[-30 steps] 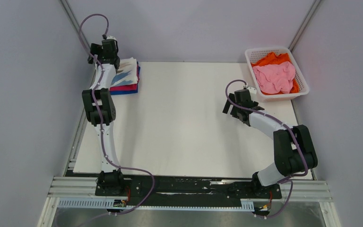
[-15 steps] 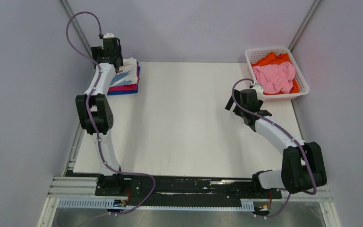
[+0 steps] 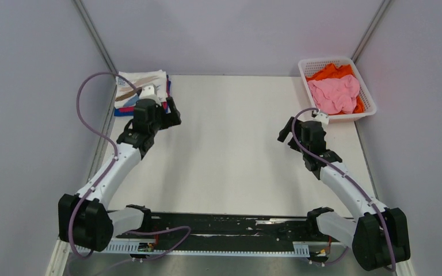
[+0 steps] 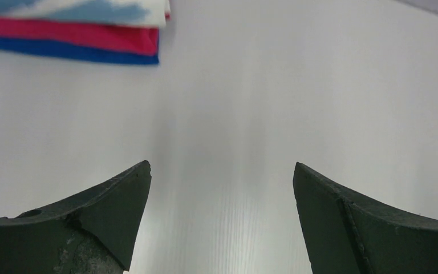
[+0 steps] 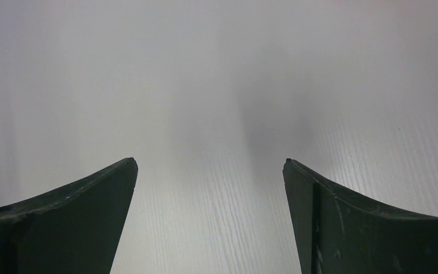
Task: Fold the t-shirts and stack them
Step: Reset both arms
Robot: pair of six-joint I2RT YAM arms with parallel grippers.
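Jaws of the left gripper (image 4: 221, 168) and right gripper (image 5: 210, 162) are spread wide over the table (image 3: 236, 149). Printed white t-shirt (image 3: 138, 80) is stacked folded on magenta t-shirt (image 4: 91, 39) and blue t-shirt (image 4: 63, 52) at the far-left corner. Pink t-shirt (image 3: 334, 95) and orange t-shirt (image 3: 328, 72) are heaped in the basket (image 3: 325, 58).

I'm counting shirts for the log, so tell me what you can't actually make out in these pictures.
- Folded stack, top view: the left arm covers its near edge, so its layers cannot be counted.
- Same stack, left wrist view: cut off by the top edge; only printed, magenta and blue edges show.
- Orange shirt, top view: mostly buried under the pink shirt in the basket.
- Right wrist view: only bare table, no shirts.
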